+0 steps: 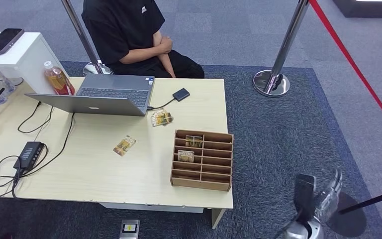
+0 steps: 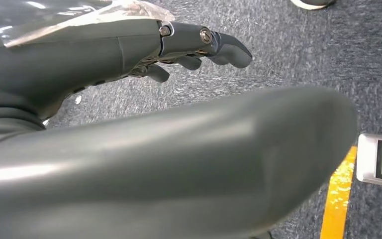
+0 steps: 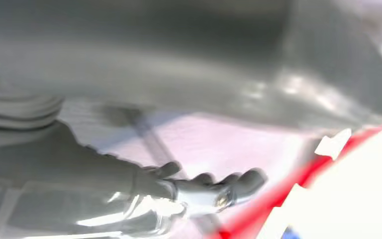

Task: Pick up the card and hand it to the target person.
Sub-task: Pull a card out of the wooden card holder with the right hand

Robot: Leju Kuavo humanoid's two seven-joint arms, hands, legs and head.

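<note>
Right hand (image 1: 323, 196), fingers apart and empty, hangs off the table's (image 1: 104, 174) right edge over bare carpet (image 1: 288, 144); left hand (image 2: 129, 55) likewise spread; card (image 1: 124, 145) mid-table.

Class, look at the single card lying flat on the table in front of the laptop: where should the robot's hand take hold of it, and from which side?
The card lies flat and tilted, so probably come from above and pinch across its long edges; sliding it toward the table edge may help lift it. The right hand looks nearest.

A yellow-printed card (image 1: 125, 145) is lying flat on the wooden table (image 1: 79, 169), apart from the person (image 1: 134, 35) sitting behind the laptop (image 1: 99, 94).
</note>
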